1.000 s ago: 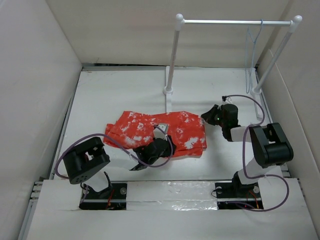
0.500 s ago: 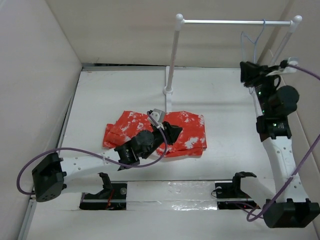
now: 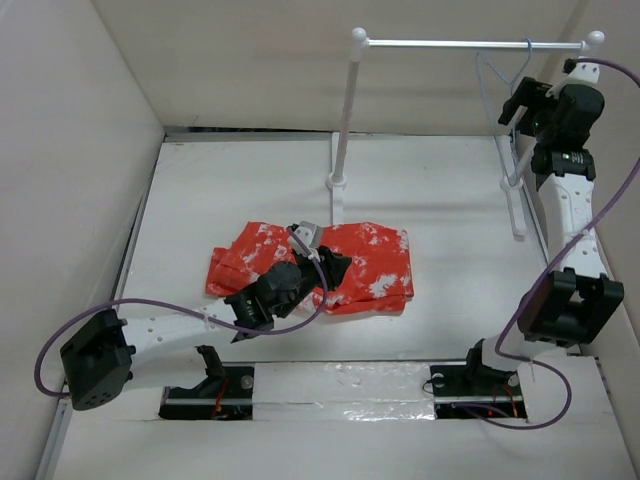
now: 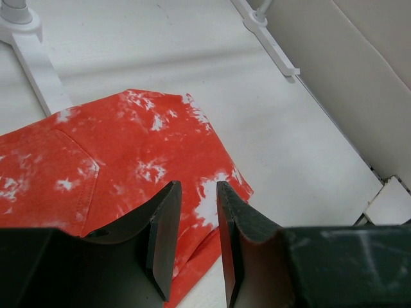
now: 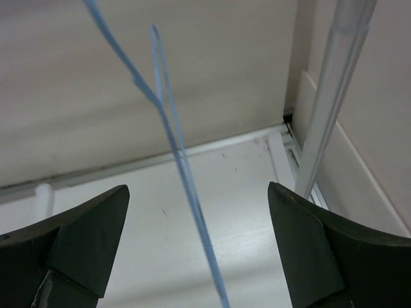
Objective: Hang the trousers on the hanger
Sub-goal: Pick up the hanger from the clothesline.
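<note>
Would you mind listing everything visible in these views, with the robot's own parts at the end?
trousers: one, orange-red with white blotches, lying folded flat at the middle of the table
hanger: one, pale blue wire, hanging from the right end of the rail
rail stand: one, white, two posts and a top bar, at the far side of the table
table: one, white, enclosed by the walls
walls: pale, on the left, far and right sides
left gripper: one, black, over the right part of the trousers, jaws slightly apart with nothing between them
right gripper: one, black, raised at the hanger, jaws wide open on either side of the wire
</note>
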